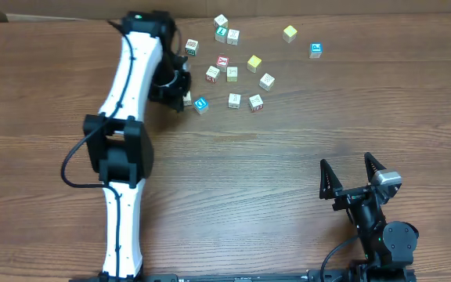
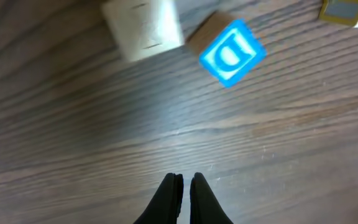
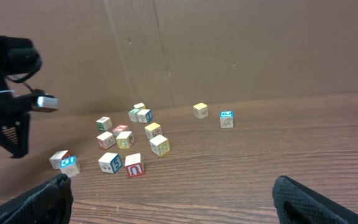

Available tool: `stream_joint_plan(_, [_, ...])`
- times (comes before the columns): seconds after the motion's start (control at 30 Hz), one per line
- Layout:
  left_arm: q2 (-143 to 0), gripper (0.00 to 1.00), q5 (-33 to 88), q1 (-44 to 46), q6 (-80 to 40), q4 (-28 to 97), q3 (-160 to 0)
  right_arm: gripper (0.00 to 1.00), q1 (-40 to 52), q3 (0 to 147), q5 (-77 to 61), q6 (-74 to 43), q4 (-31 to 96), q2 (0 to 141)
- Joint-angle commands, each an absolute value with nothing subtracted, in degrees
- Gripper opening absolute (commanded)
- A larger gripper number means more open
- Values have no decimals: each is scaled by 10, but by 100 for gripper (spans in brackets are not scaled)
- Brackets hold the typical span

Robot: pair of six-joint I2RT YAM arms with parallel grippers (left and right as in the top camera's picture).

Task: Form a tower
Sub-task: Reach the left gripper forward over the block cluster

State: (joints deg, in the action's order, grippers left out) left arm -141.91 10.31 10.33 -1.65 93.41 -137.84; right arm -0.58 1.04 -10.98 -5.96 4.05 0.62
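The left fingers [image 2: 174, 193] were seen pressed together with nothing between them, over bare wood of the surface [image 1: 249, 172]. The left arm was stretched out to the far side of the surface, and its fingers were placed at the left edge of a scatter of small letter cubes.

A single cube was found just ahead of those fingers and apart from them. Only its pale cream top face was shown. In the left wrist view this face was blurred and looked larger than the cube beside it. From overhead it was partly covered by the left arm's black end.

A cube with a blue letter face [image 2: 232, 53] was set just to the right of the single cube, turned at an angle. Whether the two touched could not be told.

The loose cubes [image 1: 232, 74] were spread farther right on the surface, each lying singly. A yellow cube [image 1: 290, 33] and a second blue-faced cube [image 1: 315, 49] were placed at the far right of the scatter, and a red-letter cube [image 3: 133, 167] at its near edge.

The right fingers [image 1: 326, 177] were held wide apart and empty at the near right of the surface, well apart from every cube. A brown cardboard wall [image 3: 229, 50] was seen behind the cubes.
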Motion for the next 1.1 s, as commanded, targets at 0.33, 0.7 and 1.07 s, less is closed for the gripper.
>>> stream_joint_plan(0.33, [-1428,4,-21,190,-99,862,-1331,100,-2,4,-106,-59,38,2])
stream_joint_plan(0.7, [-1428,13,-21,194,-99,757,-1262,100,-2,4,-106,-59,38,2])
stream_joint_plan(1.07, [-1428,18,-32,196,-98,704,-1302,100,-2,4,-106,-59,38,2])
